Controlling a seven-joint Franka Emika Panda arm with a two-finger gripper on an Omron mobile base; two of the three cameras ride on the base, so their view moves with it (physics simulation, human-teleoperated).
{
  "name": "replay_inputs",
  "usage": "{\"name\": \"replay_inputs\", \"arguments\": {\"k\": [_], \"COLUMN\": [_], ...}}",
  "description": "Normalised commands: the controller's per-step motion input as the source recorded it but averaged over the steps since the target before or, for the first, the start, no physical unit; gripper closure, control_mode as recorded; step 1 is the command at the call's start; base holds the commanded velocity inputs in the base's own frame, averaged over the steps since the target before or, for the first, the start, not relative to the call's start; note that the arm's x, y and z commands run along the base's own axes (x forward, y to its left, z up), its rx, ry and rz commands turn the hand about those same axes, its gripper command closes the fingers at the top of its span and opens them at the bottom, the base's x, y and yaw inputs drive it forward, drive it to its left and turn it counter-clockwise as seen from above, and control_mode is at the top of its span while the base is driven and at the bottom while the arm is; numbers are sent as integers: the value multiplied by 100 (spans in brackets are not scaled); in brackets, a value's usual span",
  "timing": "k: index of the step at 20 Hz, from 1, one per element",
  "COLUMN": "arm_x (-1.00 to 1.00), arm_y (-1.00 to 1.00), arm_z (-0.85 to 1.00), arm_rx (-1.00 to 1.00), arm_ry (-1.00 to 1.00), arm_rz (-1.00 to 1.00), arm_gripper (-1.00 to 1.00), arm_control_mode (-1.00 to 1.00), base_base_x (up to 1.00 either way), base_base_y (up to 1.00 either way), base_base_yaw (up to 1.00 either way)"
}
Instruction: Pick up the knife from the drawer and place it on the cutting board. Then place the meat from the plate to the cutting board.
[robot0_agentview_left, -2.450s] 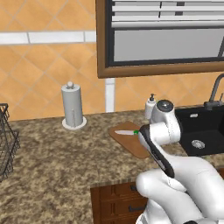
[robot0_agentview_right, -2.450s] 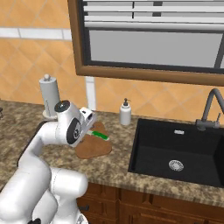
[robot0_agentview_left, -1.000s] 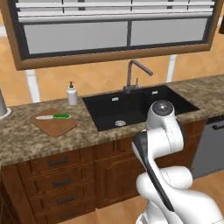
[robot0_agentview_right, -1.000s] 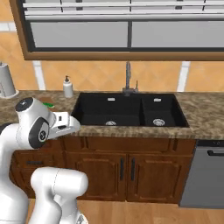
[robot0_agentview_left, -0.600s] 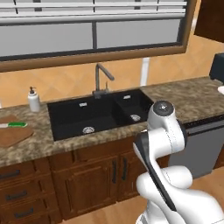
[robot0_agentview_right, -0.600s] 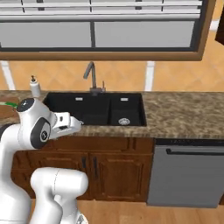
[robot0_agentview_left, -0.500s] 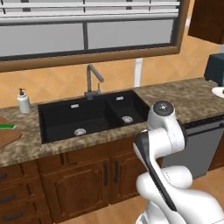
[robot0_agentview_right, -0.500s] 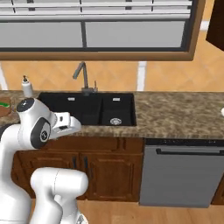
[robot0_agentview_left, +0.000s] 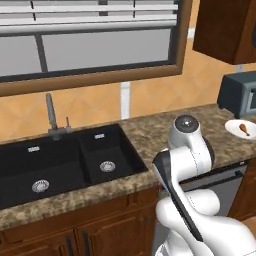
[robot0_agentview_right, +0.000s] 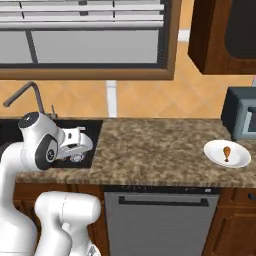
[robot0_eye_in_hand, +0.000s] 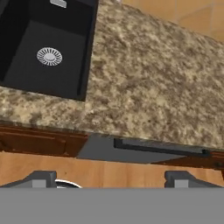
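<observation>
Left base view. We find no brand, label or lettering on anything here. We list a black double sink (robot0_agentview_left: 60, 165) with a grey faucet (robot0_agentview_left: 51, 116) behind it, set in a speckled granite counter (robot0_agentview_left: 150, 132). At the far right of that counter sits the plate (robot0_agentview_left: 241, 129), round, white and shallow, with the meat (robot0_agentview_left: 244, 129) lying on it, a small orange-brown drumstick far smaller than the plate. Just behind the plate stands a grey toaster oven (robot0_agentview_left: 238, 93). The white arm fills the lower right; we cannot see the finger tips from this side.

Right base view. Again we read no writing. The plate (robot0_agentview_right: 227, 153) rests near the counter's front edge at right, well apart from the arm, and the meat (robot0_agentview_right: 227, 151) lies at its middle, its thin bone end toward the front. The toaster oven (robot0_agentview_right: 241, 120) stands just behind. A grey dishwasher (robot0_agentview_right: 160, 220) with a dark bar handle sits under the counter (robot0_agentview_right: 150, 145). The gripper (robot0_agentview_right: 79, 143) shows at left, over the edge of the sink (robot0_agentview_right: 80, 150); we cannot tell its jaws from this angle.

Hand view. We see the sink (robot0_eye_in_hand: 43, 48) with its round drain, the granite counter (robot0_eye_in_hand: 148, 87) and the dishwasher's handle (robot0_eye_in_hand: 162, 148) below. The two dark finger tips stand spread wide apart with nothing between them.
</observation>
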Motion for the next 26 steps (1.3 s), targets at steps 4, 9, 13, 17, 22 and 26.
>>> {"name": "replay_inputs", "arguments": {"k": [4, 9, 13, 17, 22, 26], "arm_x": [0, 0, 0, 0, 21, 100], "arm_y": [0, 0, 0, 0, -14, 0], "arm_z": [0, 0, 0, 0, -7, -63], "arm_rx": [0, 0, 0, 0, 8, 20], "arm_ry": [0, 0, 0, 0, 0, 6], "arm_rz": [0, 0, 0, 0, -1, -7], "arm_gripper": [-100, -100, -100, -100, -100, -100], "arm_control_mode": [100, 100, 100, 100, -100, -100], "base_base_x": [64, 31, 9, 21, 16, 0], "base_base_y": [-100, -99, -97, -77, -30, 0], "base_base_yaw": [0, 0, 0, 0, 0, 0]}}
